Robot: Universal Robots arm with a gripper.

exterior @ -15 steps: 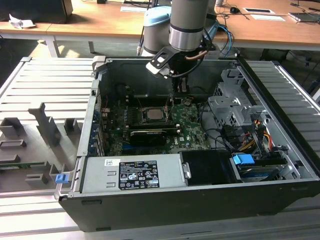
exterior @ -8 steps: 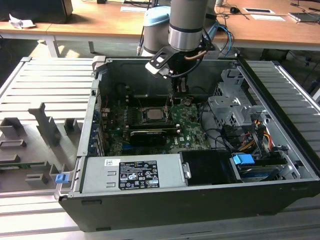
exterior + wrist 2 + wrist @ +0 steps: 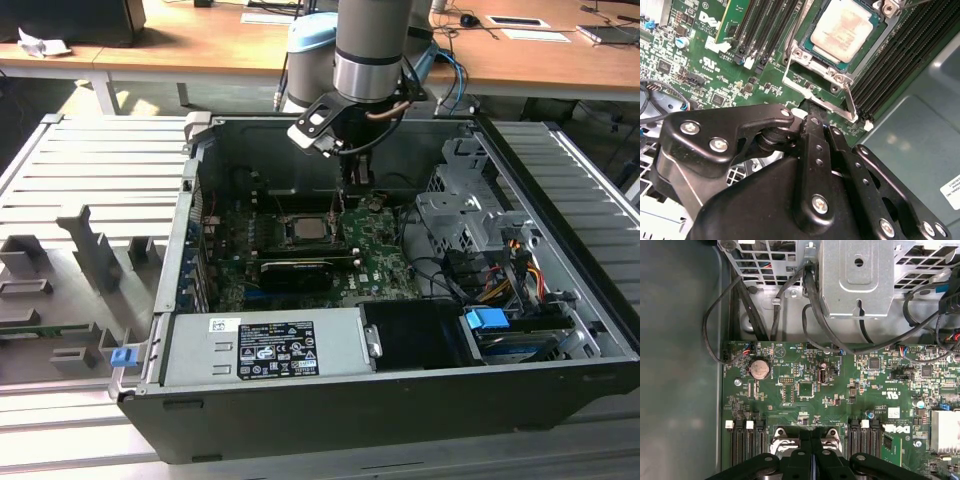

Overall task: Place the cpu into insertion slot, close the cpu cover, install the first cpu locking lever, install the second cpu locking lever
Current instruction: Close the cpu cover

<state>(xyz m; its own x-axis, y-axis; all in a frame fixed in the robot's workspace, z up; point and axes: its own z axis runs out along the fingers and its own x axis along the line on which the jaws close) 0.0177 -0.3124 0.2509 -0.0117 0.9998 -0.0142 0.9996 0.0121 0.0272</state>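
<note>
The chip (image 3: 844, 26) is finished in pale silver, the circuit board (image 3: 790, 405) is coloured green, the gripper (image 3: 812, 436) black, and a connector (image 3: 488, 322) bright blue.

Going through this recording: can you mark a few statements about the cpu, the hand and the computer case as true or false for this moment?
1. The cpu sits in the insertion slot. True.
2. The hand is holding the cpu. False: it is shut with nothing in it, and the cpu lies in the slot.
3. The hand is down inside the computer case, close to the slot. True.
4. The case has its side panel on. False: it lies open, with the green board exposed.
5. A round coin battery sits on the green board. True.
</note>
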